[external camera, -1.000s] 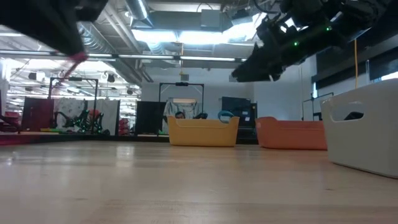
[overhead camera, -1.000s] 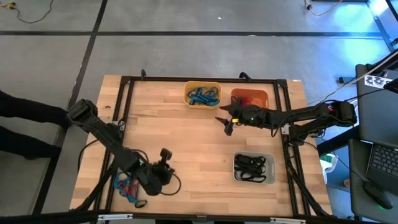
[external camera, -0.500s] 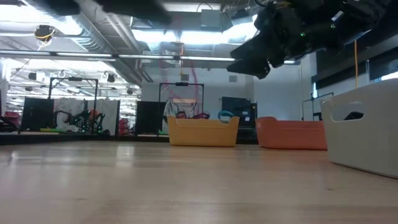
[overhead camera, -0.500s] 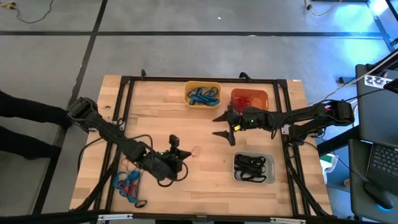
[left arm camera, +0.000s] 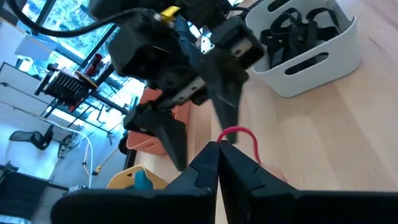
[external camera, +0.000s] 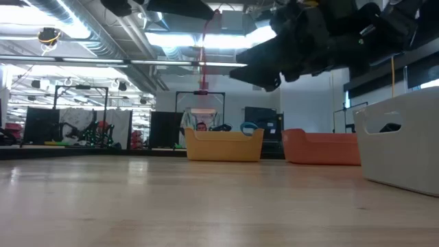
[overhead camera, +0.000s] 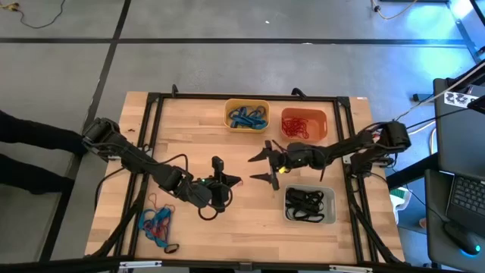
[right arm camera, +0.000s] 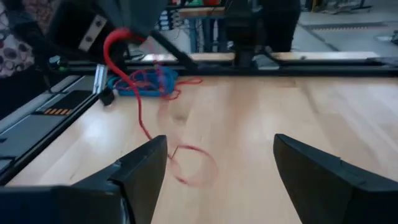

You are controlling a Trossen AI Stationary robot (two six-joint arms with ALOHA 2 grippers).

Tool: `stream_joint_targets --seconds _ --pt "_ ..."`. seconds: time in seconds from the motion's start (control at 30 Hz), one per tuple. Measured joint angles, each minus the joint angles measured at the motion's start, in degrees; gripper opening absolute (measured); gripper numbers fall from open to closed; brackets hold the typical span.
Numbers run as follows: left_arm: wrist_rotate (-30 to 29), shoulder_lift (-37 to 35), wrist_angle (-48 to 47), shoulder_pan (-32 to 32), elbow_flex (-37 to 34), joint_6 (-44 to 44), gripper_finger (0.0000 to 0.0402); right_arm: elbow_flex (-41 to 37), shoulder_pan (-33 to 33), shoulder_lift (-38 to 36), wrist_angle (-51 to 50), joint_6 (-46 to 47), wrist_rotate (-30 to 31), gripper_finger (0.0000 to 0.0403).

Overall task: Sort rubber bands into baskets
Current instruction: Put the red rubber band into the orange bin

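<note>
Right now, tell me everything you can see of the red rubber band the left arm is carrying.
The red rubber band is a thin, limp loop, pinched at its top by the shut left end effector and raised above the wooden table. From that pinch it hangs down in a long strand, its lower end curled into a small ring over the wood. It hangs near the table's middle, in front of the open right end effector, which does not touch it. Nothing else touches it.

wood table, laptop, person's sleeve

Overhead looks straight down, low view skims the tabletop, wrist cameras face each other closely.
</note>
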Motion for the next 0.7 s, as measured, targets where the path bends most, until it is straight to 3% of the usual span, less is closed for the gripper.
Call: stream_joint_targets --seconds 0.23,0.57,0.7 --pt "0.2 0.0 0.6 -0.1 0.0 -0.9 0.0004 5.9 1.9 6.1 0.2 1.3 -5.3 0.0292" --pt "0.2 0.0 0.9 -0.2 0.0 -1.3 0.0004 11.7 3.3 12.2 -0.5 1.1 -8.2 0.0292" --pt "0.2 0.0 0.8 -0.2 0.0 -1.4 0.0002 12.8 3.3 12.9 -0.4 1.1 -14.3 0.0292"
